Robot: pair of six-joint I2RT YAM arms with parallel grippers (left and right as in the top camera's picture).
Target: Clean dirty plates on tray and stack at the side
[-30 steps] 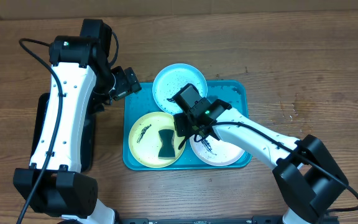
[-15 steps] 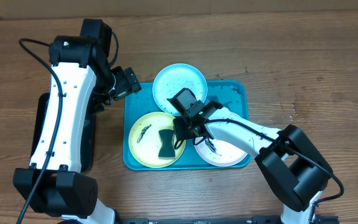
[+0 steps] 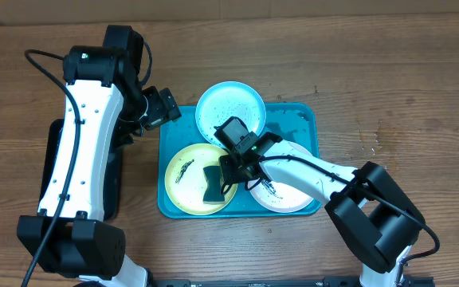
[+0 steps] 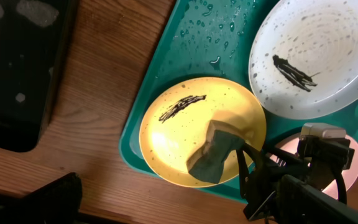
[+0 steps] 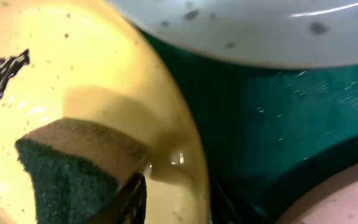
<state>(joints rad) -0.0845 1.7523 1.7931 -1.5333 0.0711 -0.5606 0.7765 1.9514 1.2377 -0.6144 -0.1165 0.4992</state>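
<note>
Right jaws lowered to sponge [image 3: 211, 185], yellow-green plate [image 3: 180, 188] dark-smeared

The tray [image 3: 305, 119] sits on the table [image 3: 373, 64] before me, carrying three plates. The far plate [image 3: 229, 108] overhangs its far rim, and the left plate [image 3: 183, 177] and right plate [image 3: 289, 199] lie side by side nearer me. The sponge [image 3: 212, 183] lies on the left plate, towards its right edge.

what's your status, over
Left claw open by tray corner. Right claw open beside sponge on yellow-green plate, no grip. Smears on it, light-blue plate, white plate. Nothing blocking.
</note>
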